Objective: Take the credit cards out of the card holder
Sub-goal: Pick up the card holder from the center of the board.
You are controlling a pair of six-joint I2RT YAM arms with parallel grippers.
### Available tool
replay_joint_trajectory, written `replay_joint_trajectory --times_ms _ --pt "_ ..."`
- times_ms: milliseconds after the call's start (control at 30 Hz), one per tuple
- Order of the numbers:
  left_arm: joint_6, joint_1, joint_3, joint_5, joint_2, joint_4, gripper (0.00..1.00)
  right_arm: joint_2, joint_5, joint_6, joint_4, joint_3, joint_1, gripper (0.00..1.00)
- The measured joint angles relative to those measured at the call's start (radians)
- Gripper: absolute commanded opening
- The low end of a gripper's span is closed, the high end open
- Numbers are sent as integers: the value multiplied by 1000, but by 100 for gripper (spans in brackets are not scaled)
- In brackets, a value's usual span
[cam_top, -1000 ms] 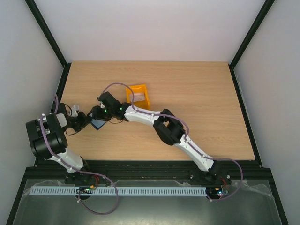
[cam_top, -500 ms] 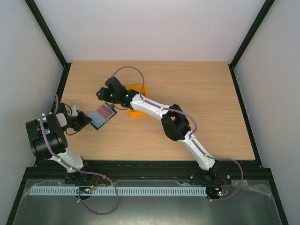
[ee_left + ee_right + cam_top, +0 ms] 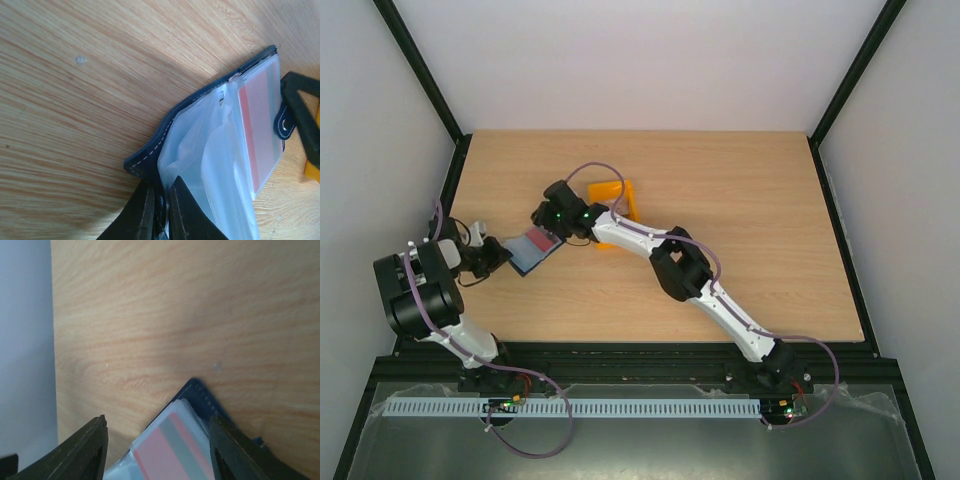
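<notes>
Your left gripper (image 3: 161, 189) was clenched on the near corner of the card holder (image 3: 150, 160), with both fingers pinched tight against the navy cover and almost no gap between them. The holder lay open toward the left side of the wooden table (image 3: 740, 200), just ahead of the left wrist in the top view, with its far end pointing at the right arm. The white stitching along its navy edge showed clearly in the left wrist view. The clear plastic sleeves (image 3: 200, 165) were fanned out from the spine and looked loose and puffed. One credit card (image 3: 167, 445) with red and grey bands sat inside a sleeve at the far end of the holder, not pulled out. I couldn't tell whether more cards were in the other sleeves because the plastic was too cloudy. The snap tab (image 3: 285, 125) hung off the far edge of the holder beside the red card.

Your right gripper (image 3: 159, 422) was spread wide and gripping nothing. Its two dark fingers stood on either side of the holder's far corner, and the banded card sat in the gap between them. The left-hand finger in that view was clearly off the holder. The other finger was close to the navy edge, and I couldn't tell whether it touched.

The orange bin (image 3: 620, 190) sat just behind the right wrist, partly covered by the arm and apart from the holder. No loose card was visible on the table.
</notes>
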Motion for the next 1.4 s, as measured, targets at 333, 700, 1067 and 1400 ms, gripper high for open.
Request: replay_joint_trajectory --times_ms 333,700,1067,1400 --pt "35 9 27 -26 12 -20 3 16 -146 56 103 -23 16 43" --pt "66 17 75 -16 53 -47 2 -27 -197 -19 140 -83 14 32" --pt "72 10 75 -21 53 -32 2 -38 -253 -102 75 -93 93 28" --pt "74 10 75 -21 51 -32 6 -39 -132 -129 34 -94 94 30"
